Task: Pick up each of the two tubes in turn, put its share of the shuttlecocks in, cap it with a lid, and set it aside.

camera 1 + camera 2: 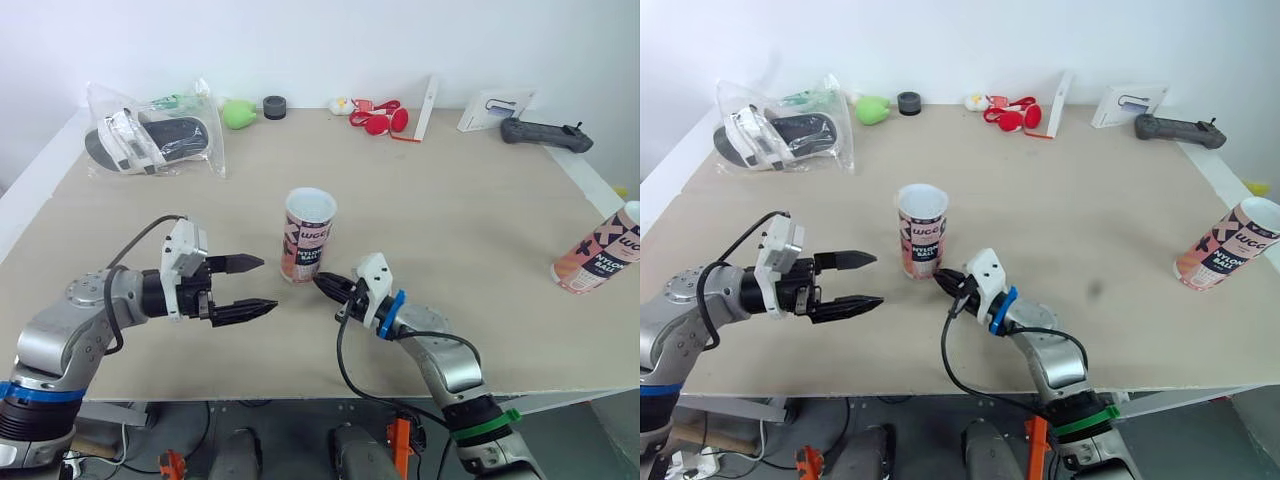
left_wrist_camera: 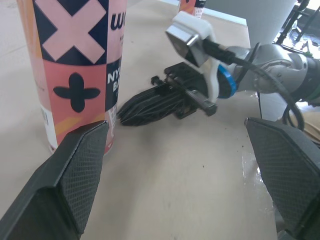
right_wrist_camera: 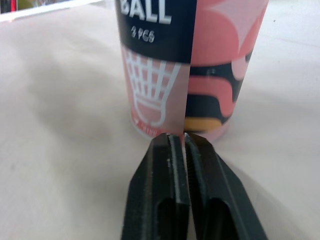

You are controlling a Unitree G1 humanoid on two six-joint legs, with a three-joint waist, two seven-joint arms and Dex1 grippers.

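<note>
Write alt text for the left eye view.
A pink shuttlecock tube stands upright on the table, the open left end effector and shut right end effector low on either side of its base. A second tube stands upright at the right edge; a bag of sandals lies far left.

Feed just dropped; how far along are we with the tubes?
Nothing looks done: centre tube stands unheld, second tube sits near the table's right edge. In hand: left end effector open beside the centre tube, right end effector shut at its base. Left: filling, capping, setting aside both.
</note>
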